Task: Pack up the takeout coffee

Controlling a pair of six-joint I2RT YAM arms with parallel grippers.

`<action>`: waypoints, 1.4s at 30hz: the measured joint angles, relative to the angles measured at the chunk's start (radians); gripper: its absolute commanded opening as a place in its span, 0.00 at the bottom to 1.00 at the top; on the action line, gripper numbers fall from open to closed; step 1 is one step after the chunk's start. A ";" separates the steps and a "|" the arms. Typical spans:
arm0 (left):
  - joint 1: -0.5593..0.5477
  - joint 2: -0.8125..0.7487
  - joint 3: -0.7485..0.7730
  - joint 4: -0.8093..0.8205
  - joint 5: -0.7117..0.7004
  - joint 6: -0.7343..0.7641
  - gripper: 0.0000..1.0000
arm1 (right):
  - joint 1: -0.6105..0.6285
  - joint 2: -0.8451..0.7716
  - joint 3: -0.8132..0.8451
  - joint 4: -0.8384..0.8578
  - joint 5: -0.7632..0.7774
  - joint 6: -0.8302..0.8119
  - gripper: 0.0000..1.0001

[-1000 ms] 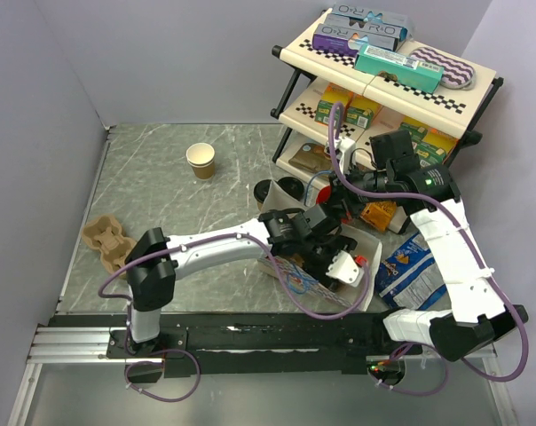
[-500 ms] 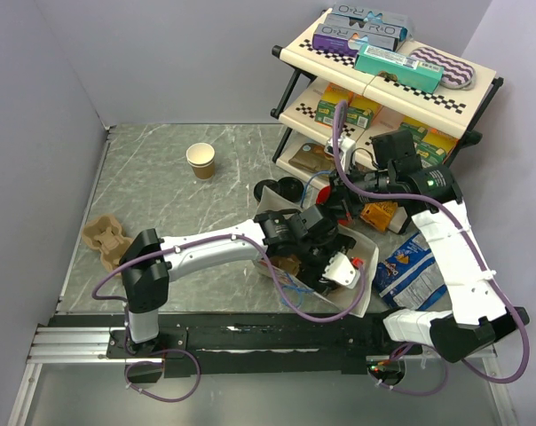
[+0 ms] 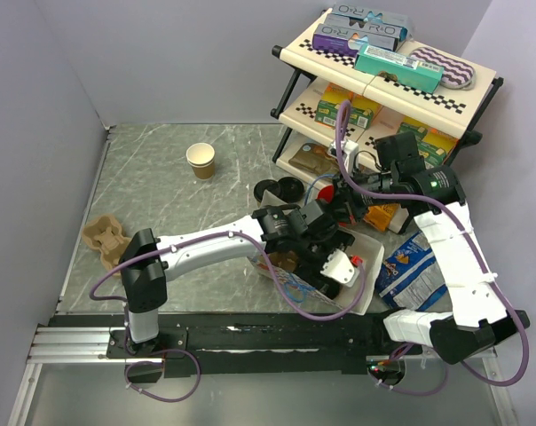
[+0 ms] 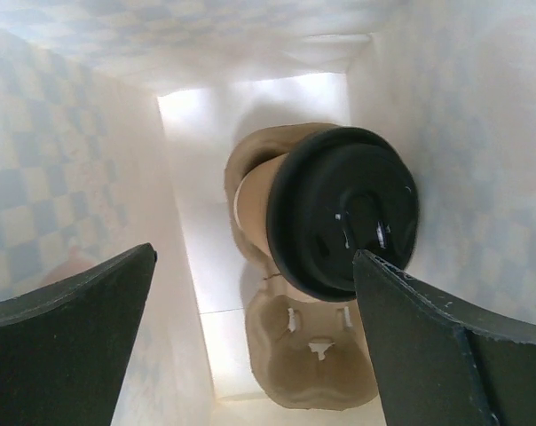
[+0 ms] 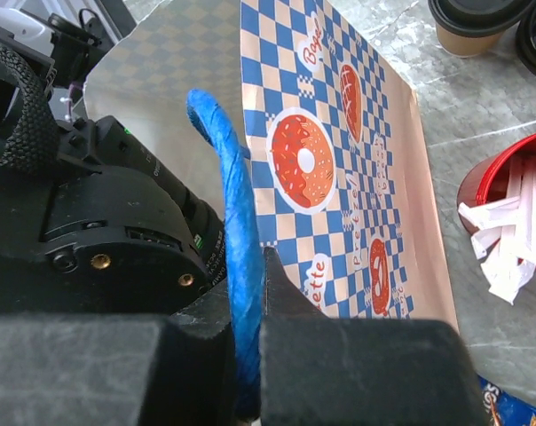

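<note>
My left gripper (image 4: pixel 255 257) is open inside the white paper bag (image 3: pixel 364 284), its fingers apart on either side of a brown takeout coffee cup with a black lid (image 4: pixel 343 213). That cup stands in a cardboard carrier (image 4: pixel 312 355) on the bag's floor, free of both fingers. In the top view the left gripper (image 3: pixel 317 256) reaches down into the bag's mouth. My right gripper (image 5: pixel 250 266) is shut on the bag's blue handle (image 5: pixel 219 151). A second lidded cup (image 5: pixel 476 18) stands on the table behind the bag (image 3: pixel 270 192).
Another black lid (image 3: pixel 291 188) sits beside the table cup. A red cup of stirrers (image 5: pixel 516 222) stands behind the bag. A lidless brown cup (image 3: pixel 201 160) is at the back, a spare carrier (image 3: pixel 108 238) at the left, a snack rack (image 3: pixel 383 98) and a chip bag (image 3: pixel 408 266) at the right.
My left gripper's jaws have spread wider and the lidded cup now stands free in the carrier. The left arm shifted slightly inside the bag. The right gripper kept its hold on the handle.
</note>
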 measured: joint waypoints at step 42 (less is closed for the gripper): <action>0.032 -0.317 -0.383 0.265 0.078 0.170 0.89 | 0.140 -0.439 -0.392 0.276 0.036 -0.040 0.00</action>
